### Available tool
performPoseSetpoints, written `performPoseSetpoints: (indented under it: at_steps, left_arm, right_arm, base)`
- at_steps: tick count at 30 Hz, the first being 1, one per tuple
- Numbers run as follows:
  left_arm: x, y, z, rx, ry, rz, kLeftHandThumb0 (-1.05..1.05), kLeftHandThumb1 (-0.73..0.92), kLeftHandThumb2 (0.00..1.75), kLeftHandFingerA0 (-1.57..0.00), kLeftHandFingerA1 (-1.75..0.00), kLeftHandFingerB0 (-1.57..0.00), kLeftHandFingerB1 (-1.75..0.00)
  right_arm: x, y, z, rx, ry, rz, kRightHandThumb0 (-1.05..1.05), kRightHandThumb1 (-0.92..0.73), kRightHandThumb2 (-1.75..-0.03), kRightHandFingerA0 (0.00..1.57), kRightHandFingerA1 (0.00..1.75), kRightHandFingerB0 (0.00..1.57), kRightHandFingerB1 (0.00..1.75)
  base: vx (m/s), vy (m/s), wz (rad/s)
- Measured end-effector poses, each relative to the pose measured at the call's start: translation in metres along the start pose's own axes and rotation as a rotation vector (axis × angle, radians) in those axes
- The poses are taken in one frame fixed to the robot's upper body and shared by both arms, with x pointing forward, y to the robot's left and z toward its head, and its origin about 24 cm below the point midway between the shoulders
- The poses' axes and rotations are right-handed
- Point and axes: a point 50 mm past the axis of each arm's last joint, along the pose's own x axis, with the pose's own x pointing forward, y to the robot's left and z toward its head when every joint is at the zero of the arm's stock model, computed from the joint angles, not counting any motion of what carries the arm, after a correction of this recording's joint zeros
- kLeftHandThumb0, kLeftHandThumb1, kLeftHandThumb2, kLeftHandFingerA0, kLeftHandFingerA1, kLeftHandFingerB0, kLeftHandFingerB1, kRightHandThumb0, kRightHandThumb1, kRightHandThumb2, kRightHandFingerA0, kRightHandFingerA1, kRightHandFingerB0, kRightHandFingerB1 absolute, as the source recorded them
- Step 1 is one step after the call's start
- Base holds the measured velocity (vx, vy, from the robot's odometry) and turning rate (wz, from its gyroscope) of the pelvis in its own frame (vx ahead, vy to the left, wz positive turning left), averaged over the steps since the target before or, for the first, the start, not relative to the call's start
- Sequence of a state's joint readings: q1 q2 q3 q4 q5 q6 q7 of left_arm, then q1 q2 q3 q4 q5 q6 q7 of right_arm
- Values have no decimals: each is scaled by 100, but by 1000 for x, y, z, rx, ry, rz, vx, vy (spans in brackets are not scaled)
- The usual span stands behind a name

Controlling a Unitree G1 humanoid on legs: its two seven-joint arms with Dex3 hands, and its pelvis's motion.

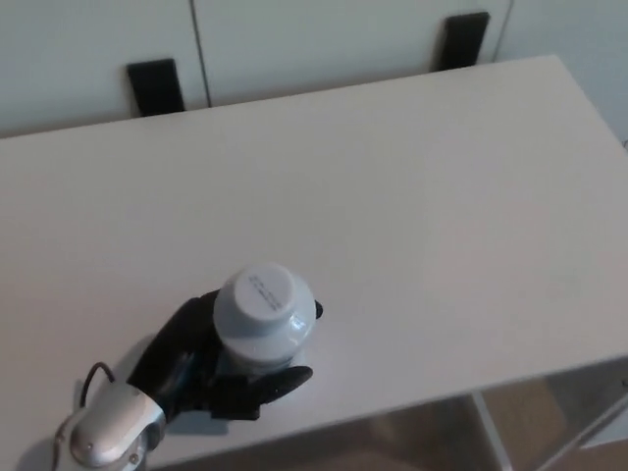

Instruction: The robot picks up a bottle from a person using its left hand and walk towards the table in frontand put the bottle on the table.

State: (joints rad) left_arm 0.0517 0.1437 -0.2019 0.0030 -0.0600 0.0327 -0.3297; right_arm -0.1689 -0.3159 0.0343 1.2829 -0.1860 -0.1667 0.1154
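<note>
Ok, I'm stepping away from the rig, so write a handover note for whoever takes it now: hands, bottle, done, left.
Left hand: shut on the bottle, fingers around its body.
Right hand: not in view.
Bottle: upright over the table, near the front edge; cannot tell if it touches the top.
Done: bottle in hand, table reached.
Left: set it down, let go, pull the hand back.

White table (pixel 422 196) — pale panelled wall (pixel 324 39) behind with two black blocks (pixel 155 86), tan floor (pixel 554 422) lower right.
</note>
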Motion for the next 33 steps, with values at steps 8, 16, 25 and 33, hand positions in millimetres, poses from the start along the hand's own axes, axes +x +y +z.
performPoseSetpoints:
  at_steps: [8, 16, 25, 33]
  left_arm:
    - [0, 1, 1, 6, -8, 0, -20, 78, 76, -110, -117, -82, -107]
    - [2, 13, 13, 25, -52, 29, -21, 77, 76, -111, -118, -83, -107]
    - [0, 28, 15, 21, -32, 80, -22, 77, 76, -111, -117, -82, -105]
    - [3, 38, 27, 22, -56, 104, -21, 77, 76, -110, -118, -81, -105]
  right_arm:
    - [-2, -4, -6, 4, 13, -7, -43, -70, -61, 51, 40, 47, 37]
    - [-2, -4, -4, 10, 6, -6, -42, -70, -61, 53, 41, 46, 37]
    - [0, -2, 0, 5, -4, 1, -43, -69, -61, 53, 41, 47, 37]
    - [-1, -1, -2, 7, 3, 3, -44, -70, -61, 52, 41, 47, 37]
  base:
    - [-55, -82, -7]
    - [-25, 165, -9]
    - [-21, 59, 12]
    - [21, -9, 0]
